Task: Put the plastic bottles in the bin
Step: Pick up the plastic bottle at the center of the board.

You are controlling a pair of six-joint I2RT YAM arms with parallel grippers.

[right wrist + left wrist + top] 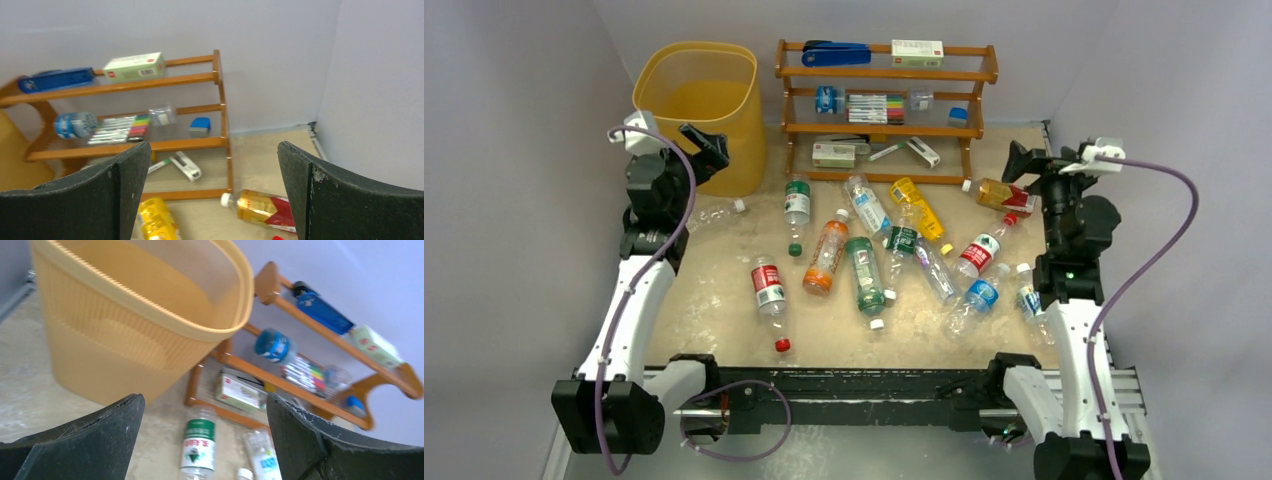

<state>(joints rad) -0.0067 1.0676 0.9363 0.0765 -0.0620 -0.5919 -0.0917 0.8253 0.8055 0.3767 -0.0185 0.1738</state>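
The yellow-orange bin (699, 105) stands at the back left; it fills the upper left of the left wrist view (135, 315). Several plastic bottles lie on the table: a clear one with a red label (769, 288), an orange one (826, 252), a green one (865, 272), a yellow one (918, 207), an amber one with a red label (1001, 195) and a clear one beside the bin (714, 212). My left gripper (707, 147) is open and empty in front of the bin. My right gripper (1022, 160) is open and empty above the amber bottle (262, 209).
A brown wooden three-tier rack (884, 105) stands right of the bin, with a blue stapler (836, 53), white boxes and pens on it. Grey walls close in the left, back and right sides.
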